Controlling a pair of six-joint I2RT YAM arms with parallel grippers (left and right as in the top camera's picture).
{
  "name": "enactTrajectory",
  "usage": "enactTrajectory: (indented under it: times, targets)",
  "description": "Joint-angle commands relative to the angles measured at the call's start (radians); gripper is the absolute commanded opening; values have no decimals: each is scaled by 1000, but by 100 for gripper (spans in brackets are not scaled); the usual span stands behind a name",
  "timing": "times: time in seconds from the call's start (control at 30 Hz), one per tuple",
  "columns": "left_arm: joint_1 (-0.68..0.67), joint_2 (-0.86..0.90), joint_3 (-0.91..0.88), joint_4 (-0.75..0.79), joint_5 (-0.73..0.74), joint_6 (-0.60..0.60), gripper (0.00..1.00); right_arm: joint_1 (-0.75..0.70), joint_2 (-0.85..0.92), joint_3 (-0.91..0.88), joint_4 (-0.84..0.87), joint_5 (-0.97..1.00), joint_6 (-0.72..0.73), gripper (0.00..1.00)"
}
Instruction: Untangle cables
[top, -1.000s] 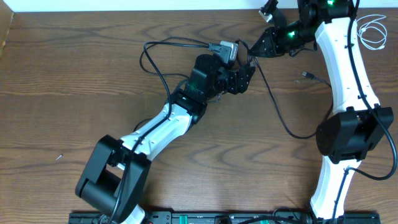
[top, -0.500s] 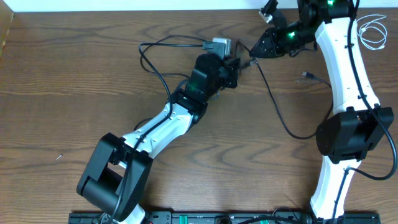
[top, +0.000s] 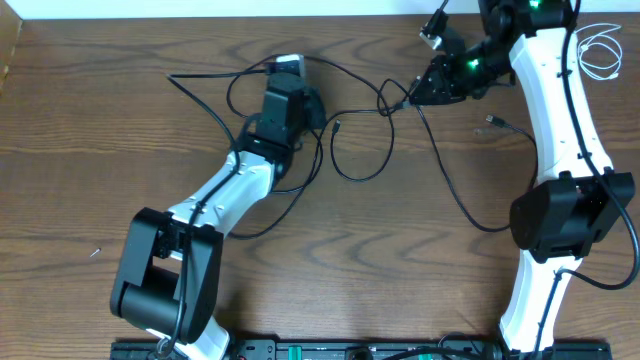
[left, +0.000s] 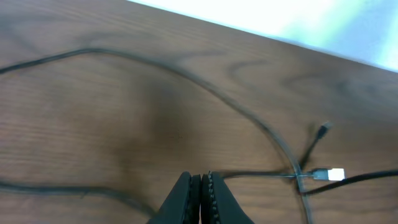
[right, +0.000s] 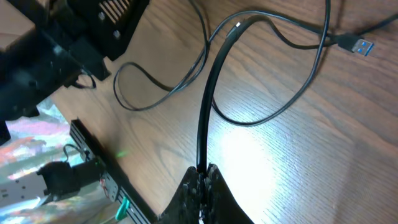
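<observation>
Wooden table (top: 100, 120) carries black cable (right: 204, 124), pinched by right hand (right: 203, 177).

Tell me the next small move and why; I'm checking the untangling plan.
Probably draw the left gripper a little farther away from the right gripper. The right jaws are shut on the black cable, the left on nothing, and a slack loop of it crosses itself on the table between them; more separation should leave room around that loop.
</observation>
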Motion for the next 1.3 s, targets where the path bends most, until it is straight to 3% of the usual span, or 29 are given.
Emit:
enactTrajectory:
  times: [0.0, 0.17, 0.33, 0.57, 0.83, 0.9, 1.0, 1.17, 1.27]
  targets:
    - [18, -1, 6, -63, -12, 7, 7, -54, -26, 16, -7, -27, -49, 1]
    - [20, -2, 6, -133, -11, 10, 8, -155, -26, 16, -8, -30, -27, 1]
    - [20, -1, 6, -195, -3, 10, 8, -230, -28, 18, -22, -208, -51, 1]
    - [20, -1, 5, -241, -5, 10, 8, -209, -84, 78, -91, -319, -159, 1]
    - [20, -1, 5, -243, -5, 10, 8, -188, -227, 241, -68, -465, -142, 1]
    - [20, -1, 5, -245, -5, 10, 8, -195, -265, 272, -32, -418, -77, 1]
    - [20, -1, 5, -249, -5, 10, 8, -208, -343, 290, 49, -176, 57, 1]
    - [20, -1, 5, -264, -5, 10, 8, -208, -392, 290, 79, 239, 157, 1]
    - [20, -1, 5, -271, -5, 10, 8, -209, -385, 288, 64, 351, 176, 1]
